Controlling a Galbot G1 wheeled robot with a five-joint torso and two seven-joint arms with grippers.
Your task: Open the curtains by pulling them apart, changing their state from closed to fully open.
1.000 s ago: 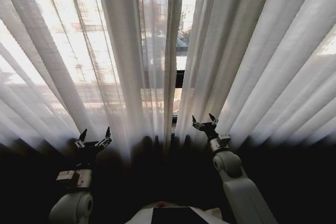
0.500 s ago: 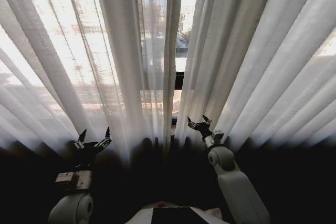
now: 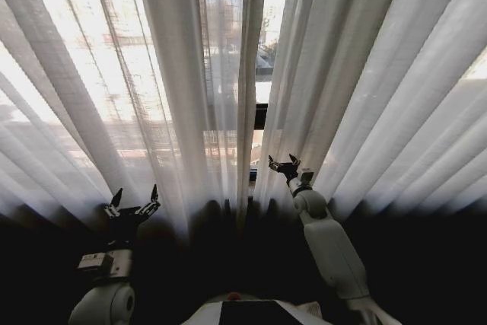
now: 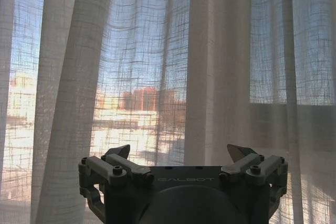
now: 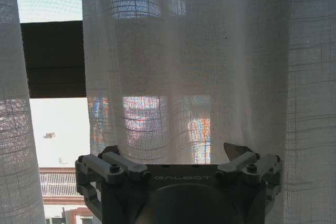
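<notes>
Two sheer white pleated curtains hang before me: the left panel (image 3: 152, 89) and the right panel (image 3: 365, 97), with a narrow gap between them at the middle. My right gripper (image 3: 282, 164) is open and reaches up to the inner edge of the right panel (image 5: 184, 66), close to the fabric, nothing between its fingers. My left gripper (image 3: 133, 200) is open lower down, just short of the left panel (image 4: 210, 66), holding nothing.
A black window frame bar (image 3: 260, 114) shows through the gap, also seen as a dark frame bar (image 5: 52, 59) in the right wrist view. City buildings lie beyond the glass. The floor area below the curtains is dark.
My right arm has stretched forward and to the left, bringing its open gripper up to the inner edge of the right panel. The left arm has barely moved.
</notes>
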